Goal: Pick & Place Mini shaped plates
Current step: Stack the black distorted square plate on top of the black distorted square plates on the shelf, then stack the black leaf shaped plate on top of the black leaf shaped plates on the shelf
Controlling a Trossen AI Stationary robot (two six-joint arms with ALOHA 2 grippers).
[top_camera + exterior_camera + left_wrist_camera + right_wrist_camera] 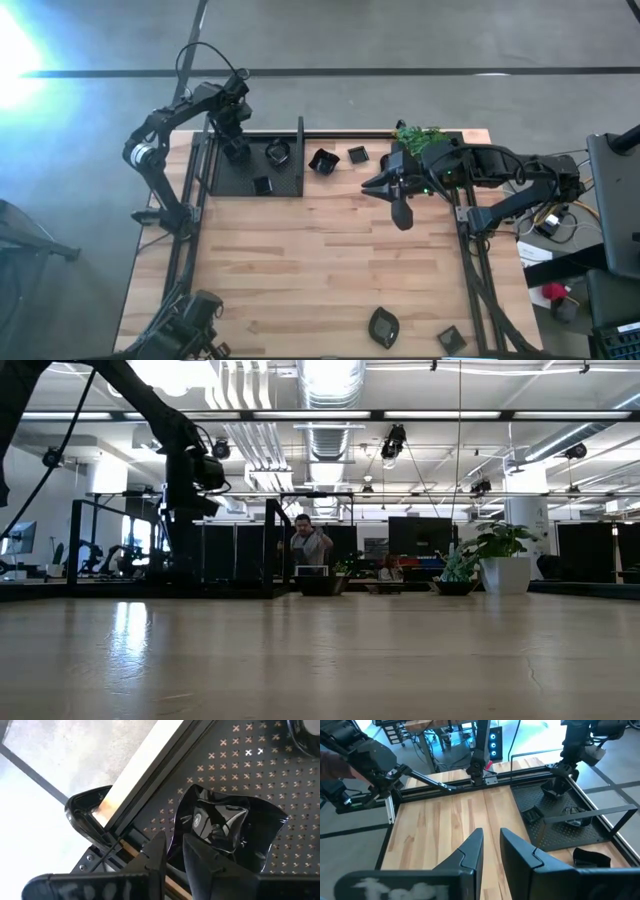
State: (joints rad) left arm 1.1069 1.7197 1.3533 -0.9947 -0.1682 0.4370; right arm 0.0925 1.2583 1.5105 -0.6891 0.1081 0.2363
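We see the left gripper down over the far-left corner of the perforated black tray, its fingers narrowly parted and just above a glossy, wavy-edged mini plate that sits on the tray's dotted surface. Two more mini plates lie on the same tray: a rounded one beside the gripper and a small square one nearer the tray's front edge. Just off the tray's right rail, two further plates rest on the wooden counter, with the green plant beyond them. Well away from the tray, at the counter's near edge, sit a leaf-shaped plate and a square one. The right gripper hangs above the counter to the tray's right, holding nothing, its fingers slightly apart.
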